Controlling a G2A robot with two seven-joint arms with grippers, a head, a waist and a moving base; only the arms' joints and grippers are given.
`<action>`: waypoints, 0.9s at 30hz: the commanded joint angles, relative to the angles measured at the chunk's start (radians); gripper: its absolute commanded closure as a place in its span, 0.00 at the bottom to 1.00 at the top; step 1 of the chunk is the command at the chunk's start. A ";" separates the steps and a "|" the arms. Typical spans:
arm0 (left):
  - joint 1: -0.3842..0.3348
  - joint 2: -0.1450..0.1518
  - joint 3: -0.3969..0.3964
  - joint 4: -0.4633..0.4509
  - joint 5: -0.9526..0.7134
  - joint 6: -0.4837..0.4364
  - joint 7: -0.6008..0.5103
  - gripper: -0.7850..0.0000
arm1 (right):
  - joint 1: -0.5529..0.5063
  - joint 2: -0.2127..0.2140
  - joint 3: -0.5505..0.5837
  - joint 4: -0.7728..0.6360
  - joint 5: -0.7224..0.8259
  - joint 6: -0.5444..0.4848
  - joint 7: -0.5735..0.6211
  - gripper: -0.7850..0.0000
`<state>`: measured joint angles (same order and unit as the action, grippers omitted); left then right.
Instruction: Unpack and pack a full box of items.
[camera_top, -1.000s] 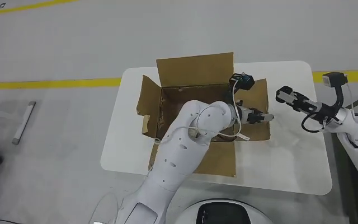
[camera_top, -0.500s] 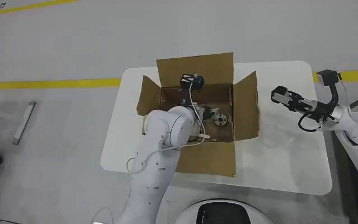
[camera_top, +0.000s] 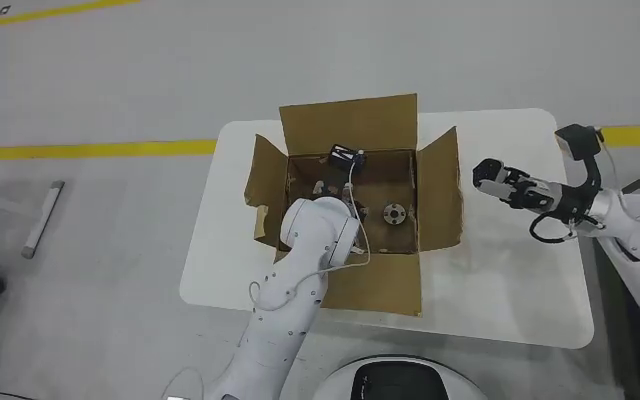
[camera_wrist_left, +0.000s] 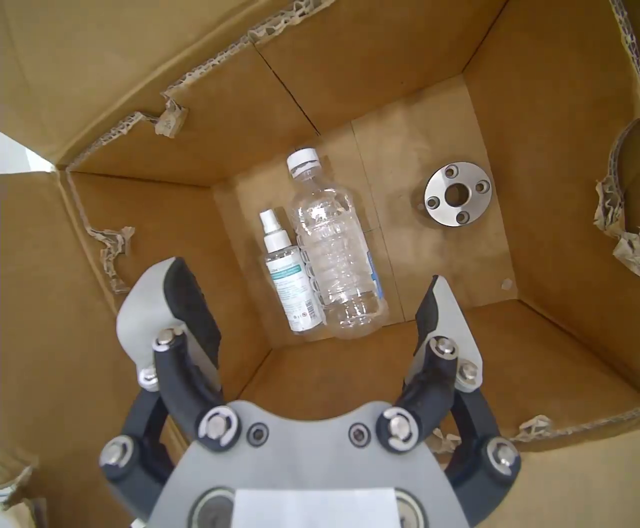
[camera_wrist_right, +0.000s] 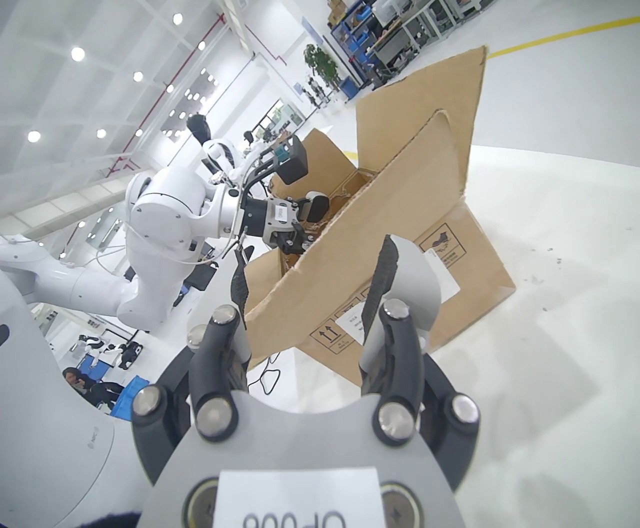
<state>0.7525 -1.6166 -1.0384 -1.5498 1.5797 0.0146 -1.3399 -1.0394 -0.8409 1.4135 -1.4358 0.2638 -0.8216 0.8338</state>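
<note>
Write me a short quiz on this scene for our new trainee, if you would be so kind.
1. True or false: the left gripper is open and points down into the box.
2. What lies right beside the clear bottle? A) a mug B) a spray bottle C) a tape roll
3. How many items can be seen on the floor of the box?
Key: 1 true; 2 B; 3 three.
</note>
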 joint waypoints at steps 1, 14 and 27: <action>0.000 0.000 0.000 0.000 0.000 0.000 0.000 0.00 | -0.003 0.002 0.009 -0.019 0.006 0.044 -0.003 0.32; 0.000 0.000 0.000 0.000 0.000 0.000 0.000 0.00 | -0.039 -0.005 -0.050 -0.199 -0.375 0.360 -0.137 0.81; 0.025 0.000 -0.020 -0.002 -0.027 0.012 0.028 0.00 | -0.100 0.004 0.053 -0.174 -0.375 0.355 -0.175 1.00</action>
<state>0.7795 -1.6157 -1.0579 -1.5546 1.5588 0.0225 -1.3083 -1.1301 -0.8376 1.4562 -1.6046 -0.1133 -0.4644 0.6580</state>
